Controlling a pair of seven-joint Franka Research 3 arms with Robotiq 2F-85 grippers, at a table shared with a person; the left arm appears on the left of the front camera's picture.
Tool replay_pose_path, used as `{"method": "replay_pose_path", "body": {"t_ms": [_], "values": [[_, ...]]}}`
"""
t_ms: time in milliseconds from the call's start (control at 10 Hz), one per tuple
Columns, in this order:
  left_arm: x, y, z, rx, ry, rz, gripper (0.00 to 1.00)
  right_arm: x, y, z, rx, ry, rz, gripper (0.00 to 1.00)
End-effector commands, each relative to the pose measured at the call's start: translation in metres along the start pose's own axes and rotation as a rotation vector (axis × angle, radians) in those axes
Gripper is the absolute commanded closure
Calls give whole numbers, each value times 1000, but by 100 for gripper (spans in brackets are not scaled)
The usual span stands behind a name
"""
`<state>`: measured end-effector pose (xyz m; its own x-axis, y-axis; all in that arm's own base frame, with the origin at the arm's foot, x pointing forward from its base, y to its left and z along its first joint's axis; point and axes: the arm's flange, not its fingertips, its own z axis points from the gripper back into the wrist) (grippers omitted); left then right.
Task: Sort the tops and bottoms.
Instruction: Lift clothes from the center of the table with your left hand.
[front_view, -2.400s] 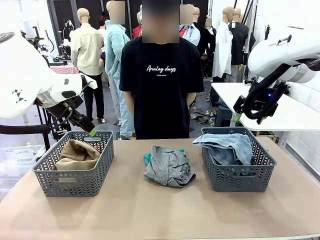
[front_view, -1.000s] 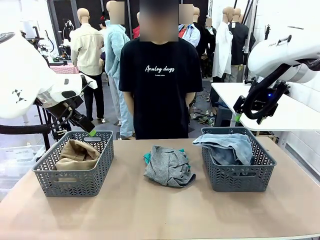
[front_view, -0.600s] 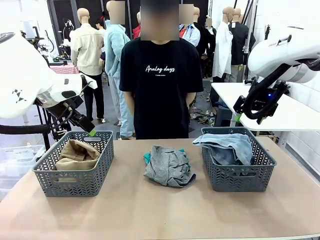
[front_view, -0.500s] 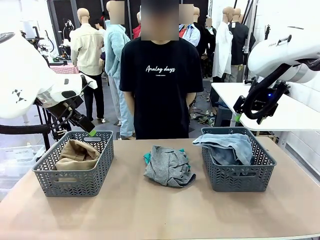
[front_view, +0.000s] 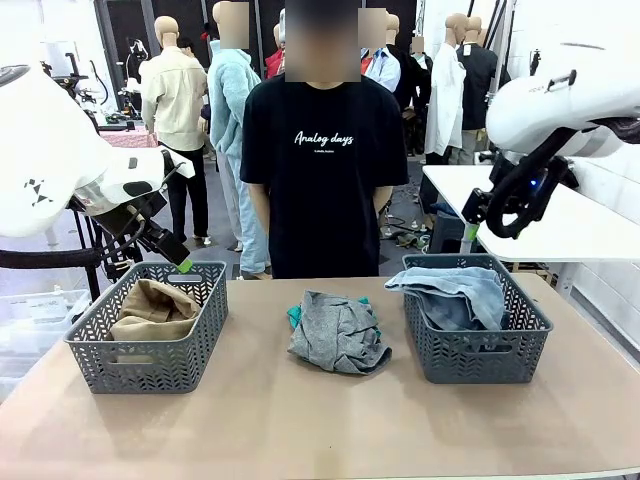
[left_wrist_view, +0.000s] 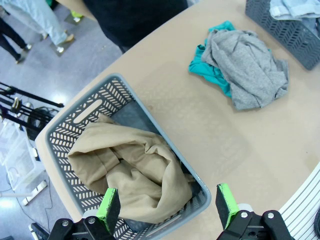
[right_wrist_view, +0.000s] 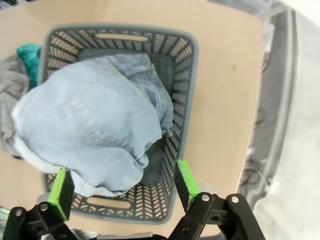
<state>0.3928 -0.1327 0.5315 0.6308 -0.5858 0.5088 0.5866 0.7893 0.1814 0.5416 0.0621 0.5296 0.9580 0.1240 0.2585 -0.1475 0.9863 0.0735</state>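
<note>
A tan khaki top (front_view: 152, 308) (left_wrist_view: 131, 175) lies in the left grey basket (front_view: 150, 362) (left_wrist_view: 70, 134). A heather-grey tee (front_view: 338, 331) (left_wrist_view: 247, 66) sits crumpled at the table's middle on top of a teal-green tee (front_view: 294, 315) (left_wrist_view: 210, 70). The light blue denim bottoms (front_view: 452, 292) (right_wrist_view: 92, 127) fill the right grey basket (front_view: 478, 358) (right_wrist_view: 185, 95) and hang over its rim. My left gripper (front_view: 180, 260) (left_wrist_view: 167, 209) hangs open above the left basket. Above the right basket, my right gripper (front_view: 471, 234) (right_wrist_view: 120, 189) is open and holds nothing.
A person in a black tee (front_view: 324, 160) stands at the table's far edge, hands out of sight. The tan tabletop (front_view: 320, 430) is bare in front of the baskets. A white table (front_view: 560, 215) stands at the right behind my right arm.
My right arm has shifted slightly up and to the left above the right basket. The left arm and the garments have not moved.
</note>
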Motion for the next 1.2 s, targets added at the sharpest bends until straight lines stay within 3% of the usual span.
{"method": "replay_pose_path", "body": {"t_ms": [0,300,600,900,1000,1100], "values": [[-2,1,-1,-1,3,-18,0,-23,28,36,-55,-119,162,0],[-2,1,-1,-1,3,-18,0,-64,35,105,-73,-267,299,0],[-2,1,-1,-1,3,-18,0,-87,24,112,-82,-204,403,0],[-2,1,-1,-1,3,-18,0,-82,17,81,65,-137,423,0],[0,0,0,0,-1,0,0,-91,20,101,-60,-172,402,0],[4,-16,7,-59,-21,-54,0,-91,20,101,-60,-172,402,0]]}}
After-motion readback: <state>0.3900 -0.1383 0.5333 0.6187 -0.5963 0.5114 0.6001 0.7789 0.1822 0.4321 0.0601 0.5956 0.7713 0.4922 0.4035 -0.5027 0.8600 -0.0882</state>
